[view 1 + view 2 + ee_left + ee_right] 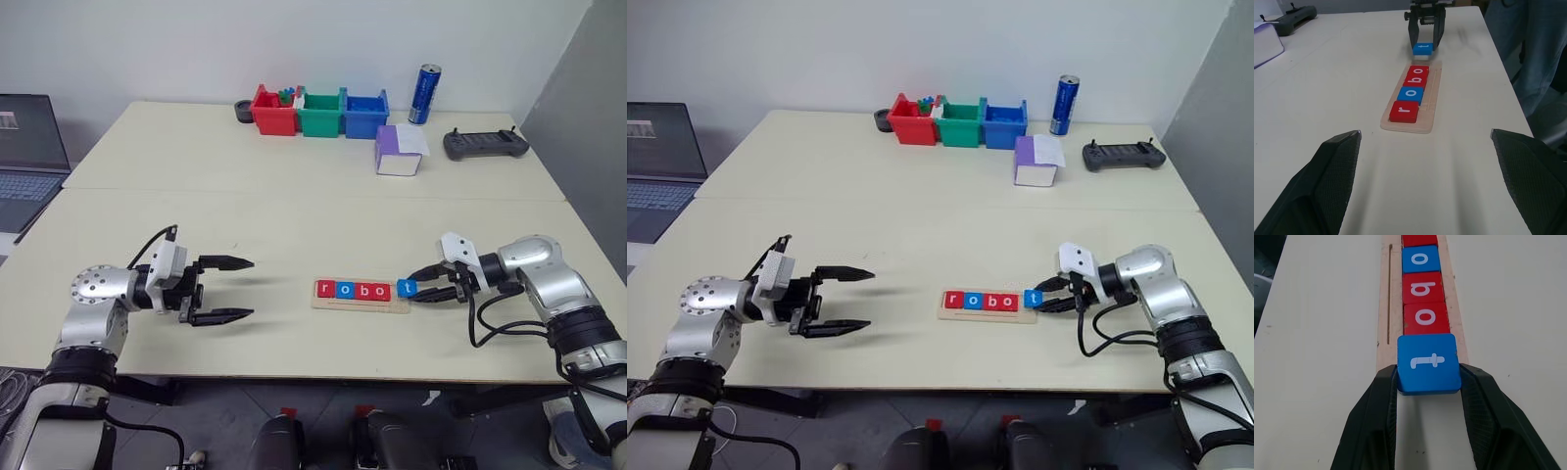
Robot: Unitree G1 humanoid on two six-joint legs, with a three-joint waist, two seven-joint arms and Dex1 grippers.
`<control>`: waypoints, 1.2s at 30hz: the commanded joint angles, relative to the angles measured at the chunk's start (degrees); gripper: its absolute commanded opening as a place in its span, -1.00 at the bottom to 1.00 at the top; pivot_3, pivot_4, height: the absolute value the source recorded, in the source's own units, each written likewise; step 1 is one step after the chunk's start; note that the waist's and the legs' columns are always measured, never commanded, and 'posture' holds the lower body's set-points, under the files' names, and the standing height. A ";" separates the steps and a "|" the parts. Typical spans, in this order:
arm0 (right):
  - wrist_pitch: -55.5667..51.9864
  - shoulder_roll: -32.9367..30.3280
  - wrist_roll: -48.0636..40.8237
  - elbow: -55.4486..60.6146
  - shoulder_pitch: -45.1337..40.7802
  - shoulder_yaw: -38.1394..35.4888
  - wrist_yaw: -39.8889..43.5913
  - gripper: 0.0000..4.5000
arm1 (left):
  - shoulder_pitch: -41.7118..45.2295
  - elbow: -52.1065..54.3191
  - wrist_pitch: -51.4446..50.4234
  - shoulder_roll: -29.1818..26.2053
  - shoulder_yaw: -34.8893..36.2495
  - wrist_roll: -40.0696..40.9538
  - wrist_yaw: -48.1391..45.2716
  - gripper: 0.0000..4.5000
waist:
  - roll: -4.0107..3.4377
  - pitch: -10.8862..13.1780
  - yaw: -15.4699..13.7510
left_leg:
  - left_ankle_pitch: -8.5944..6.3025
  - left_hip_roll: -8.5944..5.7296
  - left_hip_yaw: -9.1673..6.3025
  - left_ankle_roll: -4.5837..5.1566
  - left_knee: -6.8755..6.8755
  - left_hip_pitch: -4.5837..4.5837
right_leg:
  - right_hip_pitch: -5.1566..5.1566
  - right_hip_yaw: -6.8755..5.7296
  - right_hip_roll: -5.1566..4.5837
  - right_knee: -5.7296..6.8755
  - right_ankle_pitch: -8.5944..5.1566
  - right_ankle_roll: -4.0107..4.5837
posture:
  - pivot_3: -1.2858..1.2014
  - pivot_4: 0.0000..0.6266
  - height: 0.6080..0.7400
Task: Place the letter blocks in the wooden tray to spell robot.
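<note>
The wooden tray (pixel 361 305) lies near the table's front edge, right of centre. In it sit a red r block (pixel 325 288), a blue o block (pixel 343 289), a red b block (pixel 361 290) and a red o block (pixel 381 291). My right gripper (pixel 418 285) is shut on the blue t block (pixel 1428 363), holding it at the tray's right end, just above it. My left gripper (pixel 232 289) stands open over bare table to the left of the tray, apart from it.
Red (pixel 273 113), green (pixel 320 114) and blue (pixel 364 115) bins stand at the back. A blue can (pixel 424 94), a purple-and-white box (pixel 399 150) and a dark controller (pixel 485 143) are at the back right. A laptop (pixel 27 157) sits far left.
</note>
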State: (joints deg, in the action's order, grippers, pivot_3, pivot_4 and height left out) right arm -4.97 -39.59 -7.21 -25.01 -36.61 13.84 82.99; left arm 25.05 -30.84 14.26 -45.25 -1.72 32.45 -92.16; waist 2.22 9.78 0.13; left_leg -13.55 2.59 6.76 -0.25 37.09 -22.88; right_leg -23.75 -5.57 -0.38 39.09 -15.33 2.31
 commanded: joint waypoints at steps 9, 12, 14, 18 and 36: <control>1.99 1.71 2.66 -0.26 -1.51 1.16 0.20 -0.35 | -0.73 2.42 -0.32 -0.88 2.31 -0.04 -0.34 1.00 | -0.01 0.00 -0.02 | 0.00 0.00 0.00 0.00 0.00 -0.01 | 0.00 0.01 0.00 -0.01 0.00 0.00 | 0.03 -0.52 1.00; 2.05 1.88 3.17 -0.14 -1.43 1.48 0.21 -0.35 | -0.68 2.45 -0.49 -0.92 2.35 -0.10 -0.34 1.00 | -0.01 0.00 -0.03 | 0.00 0.00 0.00 0.00 0.00 -0.01 | 0.00 0.01 0.00 -0.01 0.00 0.00 | 0.03 -0.52 1.00; 2.04 1.95 3.41 0.01 -1.44 1.56 0.07 -0.35 | -0.76 2.44 -0.46 -0.97 2.38 -0.11 -0.34 1.00 | -0.01 0.00 0.01 | 0.00 0.00 0.00 0.00 -0.01 -0.01 | -0.01 0.01 0.00 -0.01 0.00 0.00 | 0.03 -0.52 1.00; 1.79 2.25 4.16 0.06 -1.67 1.83 -0.21 -0.35 | -0.67 2.26 -0.42 -0.89 2.38 -0.21 -0.34 1.00 | -0.01 0.00 0.01 | 0.00 0.00 0.00 0.00 -0.01 -0.01 | -0.01 0.01 0.00 -0.01 0.00 0.00 | 0.03 -0.52 1.00; 2.06 3.12 5.49 -2.13 -3.17 2.22 -2.02 -0.35 | 0.22 1.62 -0.32 -0.42 2.36 -0.93 -0.34 1.00 | -0.01 0.00 0.02 | 0.00 0.00 0.00 0.00 -0.01 0.00 | -0.01 0.01 0.00 -0.01 0.00 0.00 | 0.03 -0.52 1.00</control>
State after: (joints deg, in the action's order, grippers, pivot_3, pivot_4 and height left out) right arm -3.17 -36.77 -1.93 -27.89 -38.95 15.90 81.10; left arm 24.32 -29.86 13.95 -45.29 -0.64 31.41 -92.16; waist 2.21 9.78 0.15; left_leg -13.55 2.60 6.76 -0.25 37.08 -22.88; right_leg -23.76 -5.56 -0.38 39.09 -15.33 2.31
